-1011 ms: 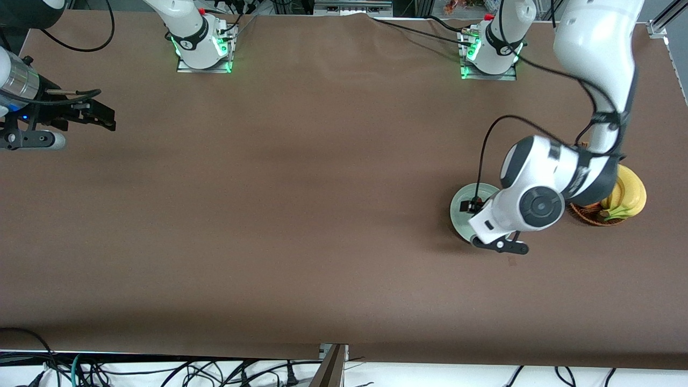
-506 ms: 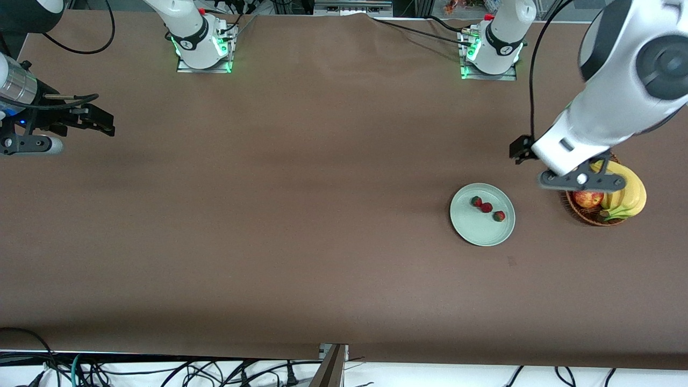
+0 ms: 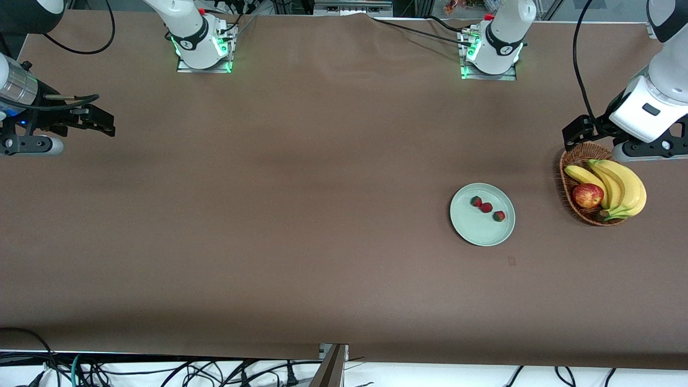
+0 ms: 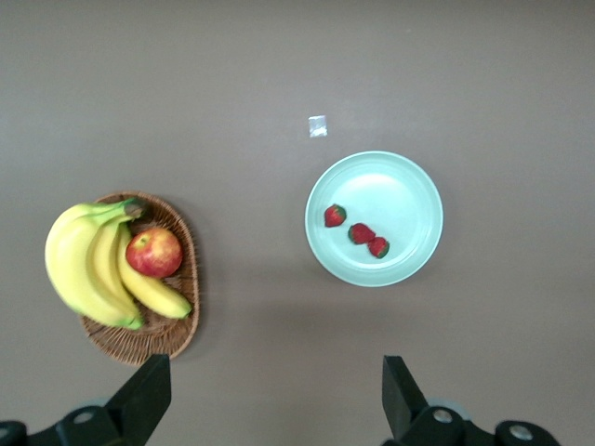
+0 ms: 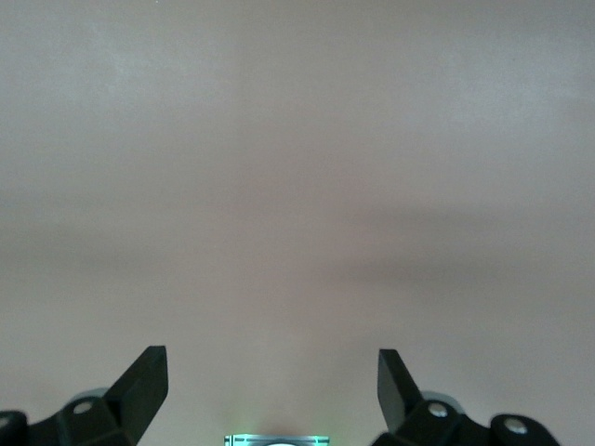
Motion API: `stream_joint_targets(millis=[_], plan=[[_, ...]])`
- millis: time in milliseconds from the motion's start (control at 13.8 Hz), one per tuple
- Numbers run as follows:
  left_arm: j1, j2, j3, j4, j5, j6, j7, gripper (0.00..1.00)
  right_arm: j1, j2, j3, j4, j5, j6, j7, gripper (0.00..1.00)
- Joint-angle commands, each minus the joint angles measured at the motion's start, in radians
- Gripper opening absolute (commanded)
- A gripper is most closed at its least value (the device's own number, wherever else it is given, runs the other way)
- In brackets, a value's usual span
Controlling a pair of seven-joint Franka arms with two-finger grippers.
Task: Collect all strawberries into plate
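Note:
Three small red strawberries (image 3: 476,201) (image 3: 486,207) (image 3: 499,216) lie in a row on the pale mint-green plate (image 3: 481,234). In the left wrist view the strawberries (image 4: 335,216) (image 4: 361,233) (image 4: 378,247) lie on the plate (image 4: 395,181) too. My left gripper (image 3: 643,152) hangs high over the table beside the wicker basket, open and empty (image 4: 274,372). My right gripper (image 3: 32,143) waits over the right arm's end of the table, open and empty (image 5: 270,367).
A brown wicker basket (image 3: 565,166) with bananas (image 3: 623,185) and a red-yellow apple (image 3: 587,195) stands beside the plate toward the left arm's end. It shows in the left wrist view (image 4: 188,288). A small pale scrap (image 4: 318,126) lies by the plate.
My left arm has lifted off the plate and swung up and toward its end of the table, uncovering the plate with three strawberries and the basket. The right arm has barely moved.

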Motion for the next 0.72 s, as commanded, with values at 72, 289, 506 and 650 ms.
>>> stream_joint_targets(millis=[72, 289, 506, 650], plan=[[-0.01, -0.076, 0.022, -0.106, -0.06, 0.073, 0.025, 1.0, -0.013, 0.003, 0.011, 0.021, 0.016, -0.019, -0.012, 1.0], [-0.017, -0.066, 0.062, -0.097, -0.102, 0.051, 0.025, 1.0, -0.013, 0.001, 0.011, 0.023, 0.016, -0.019, -0.009, 1.0], [-0.017, -0.05, 0.062, -0.077, -0.088, 0.031, 0.024, 1.0, -0.013, 0.006, 0.011, 0.021, 0.016, -0.019, -0.008, 1.0], [-0.017, -0.051, 0.063, -0.075, -0.08, 0.011, 0.022, 1.0, -0.011, 0.009, 0.011, 0.021, 0.016, -0.019, -0.003, 1.0]])
